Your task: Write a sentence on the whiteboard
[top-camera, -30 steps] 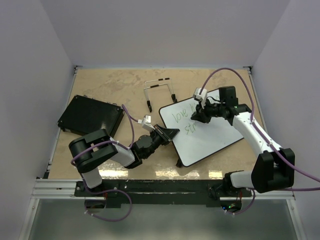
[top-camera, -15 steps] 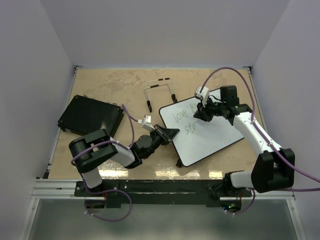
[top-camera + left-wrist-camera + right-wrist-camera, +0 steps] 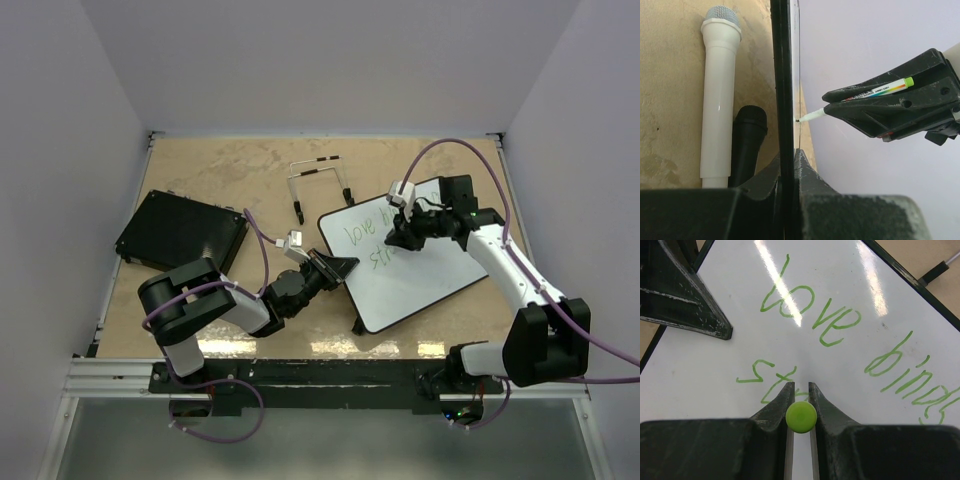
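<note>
Nearest, the whiteboard (image 3: 425, 275), on the right half of the table (image 3: 230, 170), is clamped at its left edge by the closed left gripper (image 3: 343, 266), and farther on a green marker (image 3: 801, 416) is pinched in the right gripper (image 3: 801, 388), its tip touching the board at the second line of the green sentence (image 3: 366, 238), "str" under "love binds".

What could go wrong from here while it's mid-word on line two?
1. The left gripper pinches only the thin frame edge of the whiteboard; pressure from the marker might pivot the board and skew the sentence.
2. The right gripper sits low over the fresh "str"; its fingers may smear it.
3. The white microphone and black microphone lie right beside the clamped edge; a shifted board could knock them.
</note>
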Controlling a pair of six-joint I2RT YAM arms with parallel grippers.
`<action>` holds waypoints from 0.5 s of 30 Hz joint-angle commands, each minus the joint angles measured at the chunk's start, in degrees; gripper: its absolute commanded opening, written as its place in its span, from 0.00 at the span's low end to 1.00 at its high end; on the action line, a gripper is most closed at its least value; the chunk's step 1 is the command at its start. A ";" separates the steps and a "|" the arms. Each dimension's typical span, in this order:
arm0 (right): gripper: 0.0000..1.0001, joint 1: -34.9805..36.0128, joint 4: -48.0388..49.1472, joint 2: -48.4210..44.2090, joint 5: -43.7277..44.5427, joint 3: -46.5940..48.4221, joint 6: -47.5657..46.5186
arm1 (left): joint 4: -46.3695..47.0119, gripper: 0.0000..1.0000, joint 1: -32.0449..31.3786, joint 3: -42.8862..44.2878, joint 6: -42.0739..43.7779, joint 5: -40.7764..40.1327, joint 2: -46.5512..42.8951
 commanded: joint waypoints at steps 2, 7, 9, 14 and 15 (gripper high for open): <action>0.00 0.44 1.28 0.50 -3.74 3.02 1.82 | 16.23 0.00 0.11 0.79 3.17 0.52 -0.10; 0.00 0.52 2.34 -0.02 -3.92 3.63 3.40 | 16.41 0.00 0.03 0.88 3.00 0.70 0.08; 0.00 0.35 2.08 -0.81 -3.92 4.07 3.40 | 16.41 0.00 0.11 0.79 3.08 0.61 0.08; 0.00 -1.93 0.50 -3.10 -3.92 5.04 2.70 | 16.32 0.00 0.11 0.44 3.08 0.61 -0.10; 0.00 -3.15 0.32 -3.28 -4.09 5.04 2.53 | 16.32 0.00 0.11 0.53 3.17 0.61 -0.19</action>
